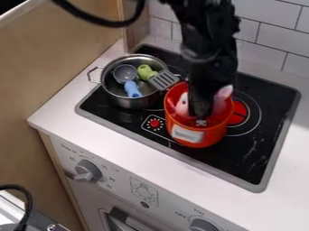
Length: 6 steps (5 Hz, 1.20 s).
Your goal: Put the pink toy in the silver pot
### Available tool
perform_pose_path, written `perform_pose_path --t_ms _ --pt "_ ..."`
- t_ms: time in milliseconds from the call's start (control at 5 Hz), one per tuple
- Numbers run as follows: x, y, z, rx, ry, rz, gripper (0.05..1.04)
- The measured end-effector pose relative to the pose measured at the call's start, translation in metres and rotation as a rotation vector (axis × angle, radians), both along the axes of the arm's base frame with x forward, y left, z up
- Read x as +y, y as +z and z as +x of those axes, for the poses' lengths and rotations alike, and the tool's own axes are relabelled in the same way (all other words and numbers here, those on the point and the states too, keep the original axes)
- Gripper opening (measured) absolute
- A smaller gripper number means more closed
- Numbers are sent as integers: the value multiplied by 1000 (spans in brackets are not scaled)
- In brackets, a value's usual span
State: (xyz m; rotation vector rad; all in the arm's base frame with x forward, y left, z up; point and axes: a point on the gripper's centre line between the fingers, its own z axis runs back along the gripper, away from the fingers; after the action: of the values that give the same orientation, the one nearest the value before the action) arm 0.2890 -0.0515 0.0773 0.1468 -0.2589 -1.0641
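Well, 1 pale label marks the red pot; can't tell if pincer grips pink toy inside

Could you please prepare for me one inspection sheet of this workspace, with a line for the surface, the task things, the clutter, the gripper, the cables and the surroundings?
Surface: black cooktop set in a white counter; pale streaks at its right side.
Task things: pink toy inside the red pot; silver pot beside it, toy not yet in it.
Clutter: blue-handled utensil and green-handled slotted turner in the silver pot.
Gripper: lowered into the red pot, at the toy.
Cables: black cable looping at top left; another at bottom left.
Surroundings: tiled wall behind, wooden panel at left.
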Motion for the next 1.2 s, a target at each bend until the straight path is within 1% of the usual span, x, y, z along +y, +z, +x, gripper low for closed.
perform_pose_path --t_ms 200,400,600,800,1000,1200 --pt "4 15 5 36 7 10 261" --pt "9 30 7 73 -2 22 255" --pt "16 52 7 99 -6 38 255" --pt "25 67 4 126 -26 67 255" --pt "37 76 1 128 -55 93 255" --pt "62 81 -3 83 -107 133 255"
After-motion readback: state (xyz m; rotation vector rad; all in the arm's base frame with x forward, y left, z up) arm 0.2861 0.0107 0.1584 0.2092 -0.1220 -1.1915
